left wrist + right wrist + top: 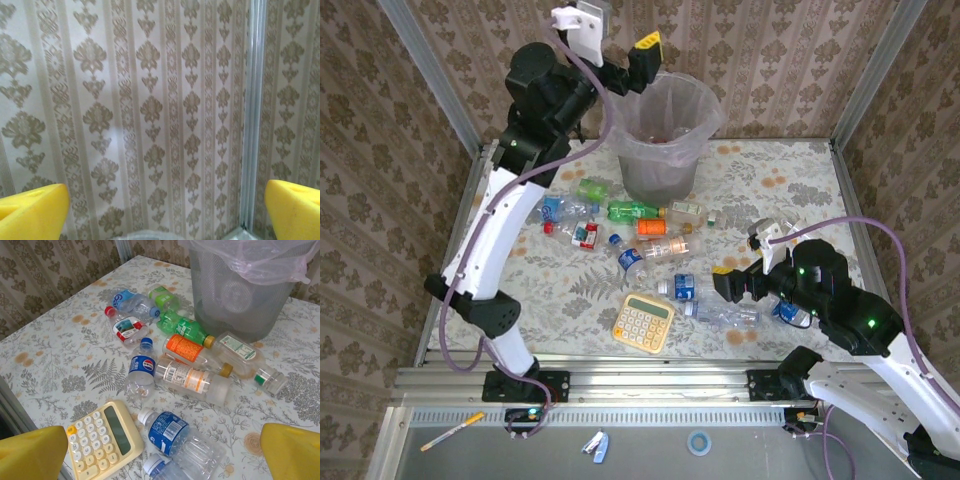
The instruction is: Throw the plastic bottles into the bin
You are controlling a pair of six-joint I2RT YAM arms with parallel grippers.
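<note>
We judge the plastic bottles light, thin and slippery (most are uncrushed, but they will yield); we would grip one across its labelled middle. Clear, green or orange, they lie scattered on the tabletop near the bin. The left pincer hangs released by the bin's far rim, and the right pincer is released above the nearest bottles.

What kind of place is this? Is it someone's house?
Probably a robot test booth, not a house: wallpapered panels in a metal frame surround the table, two robot arms are bolted at its edge, and plastic bottles lie beside a bin.
</note>
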